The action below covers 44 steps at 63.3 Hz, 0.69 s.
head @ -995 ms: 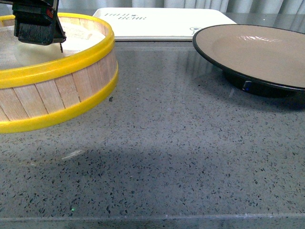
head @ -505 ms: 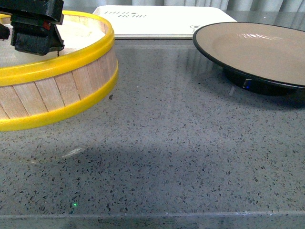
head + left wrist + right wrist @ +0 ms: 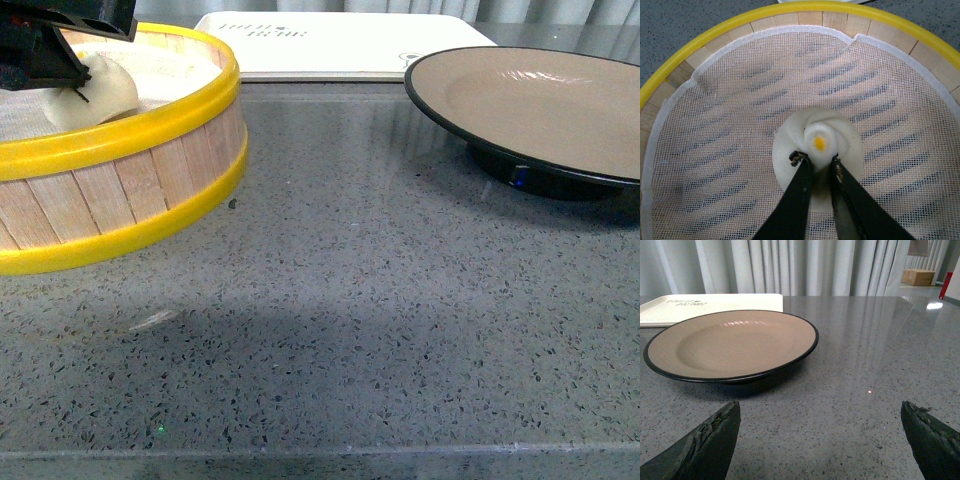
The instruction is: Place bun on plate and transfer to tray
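Left gripper, nearly closed, pinches the bun, upper left in the front view, for lifting. The plate waits upper right.

- Your left gripper has two slim, matte-black fingers, tapering to narrow tips flecked with yellowish residue.
- Its housing looks black and blocky from the front.
- Your right gripper has dark wedge-shaped fingers with rough, scuffed edges.

The bun is found within the steamer basket at the left of the table — the plate is set at the right, the tray behind both.
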{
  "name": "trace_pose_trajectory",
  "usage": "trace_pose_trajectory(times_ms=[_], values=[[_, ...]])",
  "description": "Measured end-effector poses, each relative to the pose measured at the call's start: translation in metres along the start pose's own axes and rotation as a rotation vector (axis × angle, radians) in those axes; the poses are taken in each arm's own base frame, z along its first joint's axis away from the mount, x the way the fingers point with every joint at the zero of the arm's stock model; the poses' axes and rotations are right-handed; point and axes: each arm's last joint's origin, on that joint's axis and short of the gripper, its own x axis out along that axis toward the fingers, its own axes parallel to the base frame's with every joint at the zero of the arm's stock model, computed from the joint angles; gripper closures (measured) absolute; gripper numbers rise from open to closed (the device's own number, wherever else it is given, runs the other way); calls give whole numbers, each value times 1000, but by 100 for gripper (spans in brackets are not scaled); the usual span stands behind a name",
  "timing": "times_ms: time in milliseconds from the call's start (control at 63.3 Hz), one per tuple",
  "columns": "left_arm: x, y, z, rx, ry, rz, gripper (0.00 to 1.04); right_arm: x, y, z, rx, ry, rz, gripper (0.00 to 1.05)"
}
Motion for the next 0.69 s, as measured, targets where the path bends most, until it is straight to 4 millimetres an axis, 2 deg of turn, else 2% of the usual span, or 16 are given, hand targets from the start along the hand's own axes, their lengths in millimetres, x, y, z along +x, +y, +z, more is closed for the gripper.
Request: trace_pose_trajectory(times_ms=[474,600,695], values=[[-16,9,33,9,-75,19,101,0,0,0,0,0,0,9],[-22,1,53,26,-118,4,101,0,0,0,0,0,0,9],[-24,-13,72,57,-157,-31,101,0,0,0,0,0,0,9]])
